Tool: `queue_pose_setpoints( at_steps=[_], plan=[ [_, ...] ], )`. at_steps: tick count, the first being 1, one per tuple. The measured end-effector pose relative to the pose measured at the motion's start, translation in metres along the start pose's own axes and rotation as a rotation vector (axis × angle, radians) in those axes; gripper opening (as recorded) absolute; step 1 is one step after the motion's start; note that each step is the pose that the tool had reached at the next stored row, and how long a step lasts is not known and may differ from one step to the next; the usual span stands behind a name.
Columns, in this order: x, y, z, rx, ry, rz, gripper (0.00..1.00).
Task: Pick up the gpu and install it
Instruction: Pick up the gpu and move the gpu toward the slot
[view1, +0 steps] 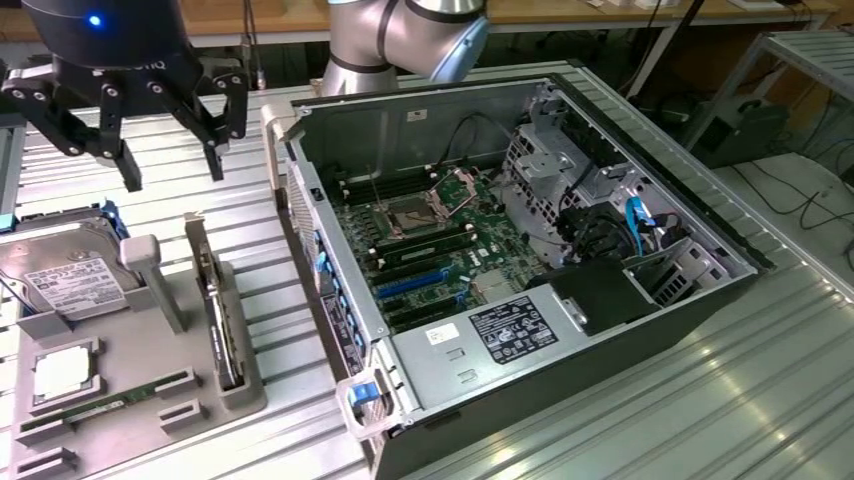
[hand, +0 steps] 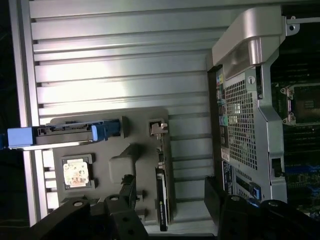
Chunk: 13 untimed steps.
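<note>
Ribbed silver metal tabletop (view1: 747, 400) carries everything in view. One gpu (view1: 222, 335), a thin flat black card with a long narrow silver bracket at one end, stands on its edge in a slot of the single grey moulded holder tray (view1: 147, 390). It sits below the black pincer (view1: 171, 178), well apart from it; in the wrist view the card lines up with the gap between the fingers. The pincer hangs released, fingers spread wide and grasping nothing.

On the same tray, farther from the pincer's line than the card, lie one boxy silver hard drive with a white label (view1: 60, 278), one square silver processor chip (view1: 62, 372) and one slim green memory stick (view1: 100, 408). To the card's other side lies one open black-and-silver computer case (view1: 534, 250), its green motherboard (view1: 441, 250) exposed.
</note>
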<state>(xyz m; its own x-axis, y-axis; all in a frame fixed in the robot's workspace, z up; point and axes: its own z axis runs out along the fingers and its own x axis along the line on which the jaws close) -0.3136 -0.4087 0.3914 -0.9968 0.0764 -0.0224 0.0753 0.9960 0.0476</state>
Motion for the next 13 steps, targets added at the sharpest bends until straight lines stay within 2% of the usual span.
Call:
queue_pose_setpoints(
  at_steps=[5, 6, 9, 10, 13],
  plan=[
    [-0.002, -0.026, 0.0005, -0.0003, -0.0002, 0.0, 0.66],
    [-0.002, -0.0282, 0.0035, -0.0001, 0.0011, -0.005, 0.66],
    [-0.002, -0.0297, 0.0131, -0.0015, 0.0111, -0.086, 0.66],
    [-0.002, -0.0309, 0.0152, -0.0017, 0.0136, -0.097, 0.66],
    [-0.002, -0.0362, 0.0215, -0.0019, 0.0163, -0.114, 0.66]
  ],
)
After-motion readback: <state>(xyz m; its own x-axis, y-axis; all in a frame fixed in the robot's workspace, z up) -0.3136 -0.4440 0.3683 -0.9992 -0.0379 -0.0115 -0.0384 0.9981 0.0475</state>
